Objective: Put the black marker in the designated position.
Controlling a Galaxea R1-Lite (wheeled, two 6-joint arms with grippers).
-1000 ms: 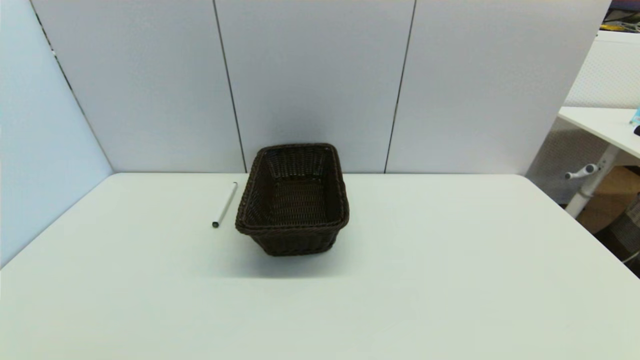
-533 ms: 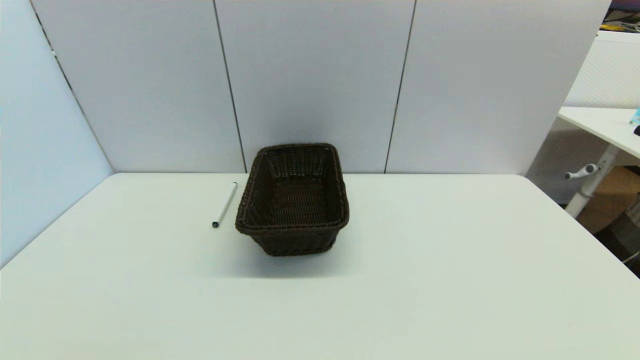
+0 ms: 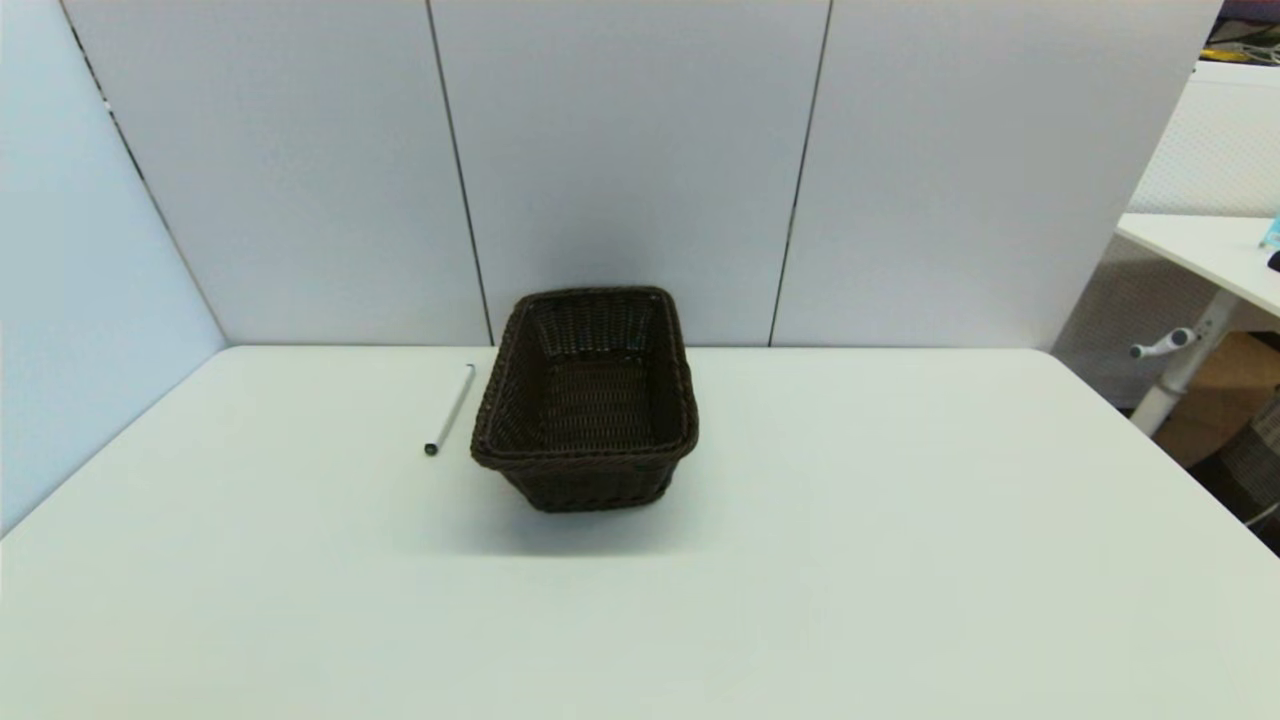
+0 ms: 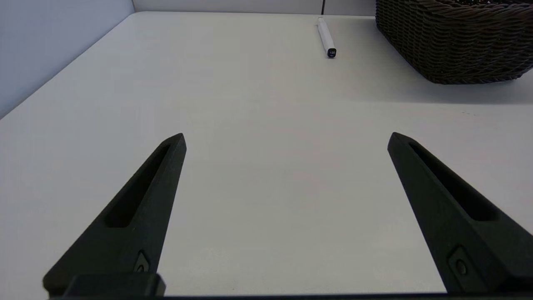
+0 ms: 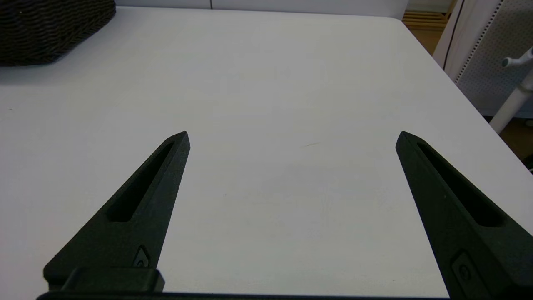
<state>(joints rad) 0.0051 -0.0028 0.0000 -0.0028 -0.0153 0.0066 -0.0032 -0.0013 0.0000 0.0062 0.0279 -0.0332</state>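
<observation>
Marker (image 3: 450, 409) lies flat on the white table (image 3: 850, 560) in the head view, just beside the left wall of the dark woven basket (image 3: 586, 400), apart from it, its dark-tipped end toward the robot. Neither arm shows there.

From the left wrist, the left gripper (image 4: 286, 139) hovers low over bare tabletop with its 2 fingers (image 4: 141, 200) spread wide and nothing between them; the marker (image 4: 326, 38) lies well ahead of the tips, slightly toward the basket (image 4: 454, 41).

From the right wrist, the right gripper (image 5: 292, 137) is likewise spread wide and empty over bare table, with the basket corner (image 5: 50, 29) far ahead, off to one side.
</observation>
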